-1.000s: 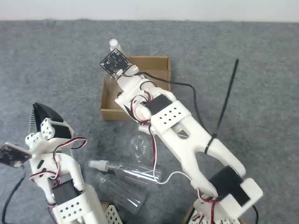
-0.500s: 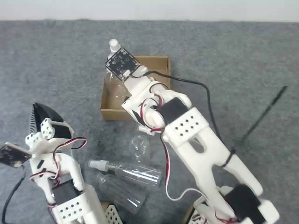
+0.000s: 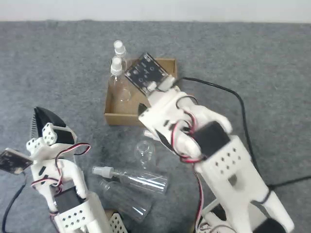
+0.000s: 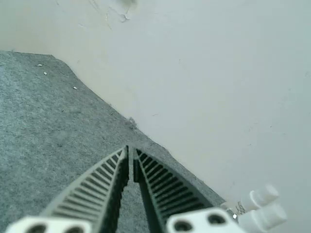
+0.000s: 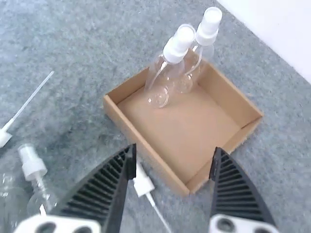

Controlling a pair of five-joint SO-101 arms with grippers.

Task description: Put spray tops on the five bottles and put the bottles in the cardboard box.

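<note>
The left gripper is closed on nothing, facing a wall. The high view counts three clear bottles on the desk short of the cardboard box; the right gripper, jaws apart above it, sees two capped bottles in its far corner, outlines faint

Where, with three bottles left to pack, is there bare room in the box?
The cardboard box floor is bare except one corner, where two capped bottles stand. Crowded: carpet beside the box, with a loose spray top and lying bottles.
</note>
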